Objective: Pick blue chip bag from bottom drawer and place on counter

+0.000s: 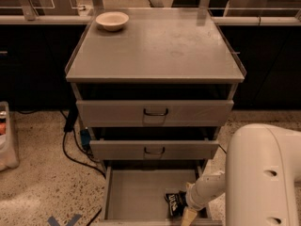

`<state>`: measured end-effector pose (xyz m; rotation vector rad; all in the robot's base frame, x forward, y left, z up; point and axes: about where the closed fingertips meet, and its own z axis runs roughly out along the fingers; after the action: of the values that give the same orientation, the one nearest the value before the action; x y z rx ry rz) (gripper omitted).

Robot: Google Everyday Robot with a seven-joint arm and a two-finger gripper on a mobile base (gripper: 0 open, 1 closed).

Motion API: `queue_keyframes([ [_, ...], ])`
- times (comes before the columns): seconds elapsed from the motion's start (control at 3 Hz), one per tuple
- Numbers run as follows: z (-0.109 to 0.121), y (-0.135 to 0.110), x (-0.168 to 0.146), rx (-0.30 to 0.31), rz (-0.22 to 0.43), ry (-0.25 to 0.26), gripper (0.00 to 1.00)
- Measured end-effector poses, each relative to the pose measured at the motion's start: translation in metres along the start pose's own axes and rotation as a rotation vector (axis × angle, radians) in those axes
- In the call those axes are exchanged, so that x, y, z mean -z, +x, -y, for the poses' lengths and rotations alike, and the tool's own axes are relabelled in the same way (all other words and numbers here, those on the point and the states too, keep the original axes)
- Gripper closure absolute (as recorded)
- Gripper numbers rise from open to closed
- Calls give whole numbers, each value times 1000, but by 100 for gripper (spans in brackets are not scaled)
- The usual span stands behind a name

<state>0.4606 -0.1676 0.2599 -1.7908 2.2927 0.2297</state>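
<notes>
Dark blue chip bag (174, 202) lies crumpled in the front right corner of the open bottom drawer (141, 192). Its long axis runs roughly front to back, and its white lettering is unreadable. The gripper (190, 212) sits against the bag's right edge; whether it grips anything cannot be told. On the counter (160, 46) stands a cream bowl (112, 20).

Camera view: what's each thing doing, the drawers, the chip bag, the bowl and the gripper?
Bottom drawer: pulled open.
Upper drawers: not pulled out.
Blue chip bag: crumpled, lying in bottom drawer's front right.
Gripper: low in that drawer, right beside the bag.
Bowl: upright on the counter, back left.
</notes>
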Motion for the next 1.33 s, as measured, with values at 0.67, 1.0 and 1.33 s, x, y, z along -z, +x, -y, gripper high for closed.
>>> queue_keyframes([
  [0.67,16,25,-91,14,18,0,0],
  [1.0,17,23,-89,16,15,-3,0],
  [1.33,28,15,-75,40,9,9,0],
])
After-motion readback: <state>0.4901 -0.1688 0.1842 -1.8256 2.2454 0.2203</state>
